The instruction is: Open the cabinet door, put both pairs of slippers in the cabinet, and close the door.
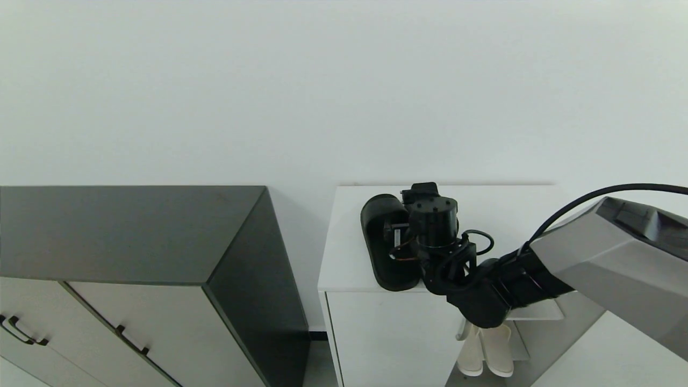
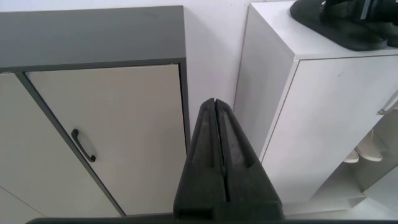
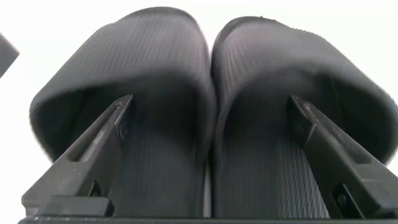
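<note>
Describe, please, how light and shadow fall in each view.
Head view: even, soft light; the black slippers show little relief on the white cabinet top. Right wrist view: bright backdrop, deep shadow inside the slippers around the open right gripper. Left wrist view: the shut left gripper is dark, no glare.

The right arm's black wrist (image 1: 435,226) hides much of the pair of black ribbed rubber slippers (image 1: 384,242) on the white cabinet (image 1: 344,263); the right wrist view's edge cuts off their heels. The arm covers the upper part of the pair of white slippers (image 1: 486,355) inside. The dark-topped cabinet with pale doors (image 1: 134,236) runs off the head view's left and bottom edges.
</note>
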Motion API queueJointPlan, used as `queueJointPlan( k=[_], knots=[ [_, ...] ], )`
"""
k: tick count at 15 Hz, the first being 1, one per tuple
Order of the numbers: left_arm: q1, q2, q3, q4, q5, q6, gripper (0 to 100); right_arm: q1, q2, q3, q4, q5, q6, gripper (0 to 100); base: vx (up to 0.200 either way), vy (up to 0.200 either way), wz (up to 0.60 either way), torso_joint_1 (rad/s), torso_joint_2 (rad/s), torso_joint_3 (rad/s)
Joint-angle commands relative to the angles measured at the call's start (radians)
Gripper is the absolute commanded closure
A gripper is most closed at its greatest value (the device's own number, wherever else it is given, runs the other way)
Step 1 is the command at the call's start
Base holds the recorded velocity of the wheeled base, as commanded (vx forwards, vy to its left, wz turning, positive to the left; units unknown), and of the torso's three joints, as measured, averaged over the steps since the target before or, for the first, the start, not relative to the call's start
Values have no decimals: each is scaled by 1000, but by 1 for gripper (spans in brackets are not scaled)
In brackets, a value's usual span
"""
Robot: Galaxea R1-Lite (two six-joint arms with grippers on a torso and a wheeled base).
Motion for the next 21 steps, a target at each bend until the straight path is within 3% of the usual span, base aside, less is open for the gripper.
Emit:
queueJointPlan(
  k=[1,3,4,13,21],
  knots=[
    [0,0,0,0,0,1,100,-17,38,-59,18,0,-1,0,0,0,0,0,0,0],
    [0,0,0,0,0,1,100,-27,50,-86,32,14,1,0,0,0,0,0,0,0],
    [0,0,0,0,0,1,100,-29,53,-89,32,14,1,100,0,0,0,0,0,0],
    [0,0,0,0,0,1,100,-3,6,-62,32,6,-1,100,0,0,0,0,0,0],
    [0,0,0,0,0,2,100,105,-335,300,30,89,4,100,0,0,0,0,0,0]
  ],
)
